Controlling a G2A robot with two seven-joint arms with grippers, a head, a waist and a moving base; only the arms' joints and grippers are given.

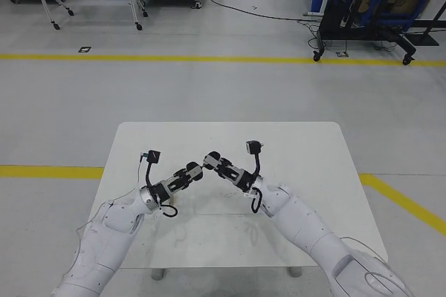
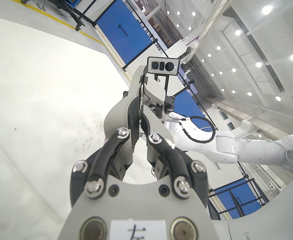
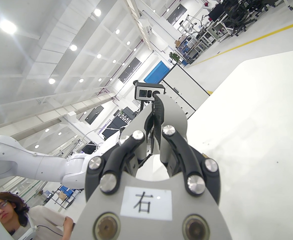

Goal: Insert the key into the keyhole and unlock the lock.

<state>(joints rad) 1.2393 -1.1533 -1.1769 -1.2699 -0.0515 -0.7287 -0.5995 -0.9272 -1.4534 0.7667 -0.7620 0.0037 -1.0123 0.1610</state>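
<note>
Above the middle of the white table [image 1: 297,148] my two arms meet tip to tip. My left gripper [image 1: 196,171] comes in from the left and my right gripper [image 1: 209,159] from the right. The left wrist view has the left gripper [image 2: 141,83] with its black pads pressed together, and the right arm's wrist camera [image 2: 163,66] just beyond it. Seen from the right wrist, the right gripper [image 3: 154,103] is likewise shut, in front of the left arm's wrist camera [image 3: 149,92]. I cannot make out the key or the lock between the pads.
The bare tabletop [image 2: 36,88] spreads out on all sides under the grippers. Yellow floor lines [image 1: 208,58] run behind and beside the table. A dark wheeled rack [image 1: 372,30] stands far back on the right.
</note>
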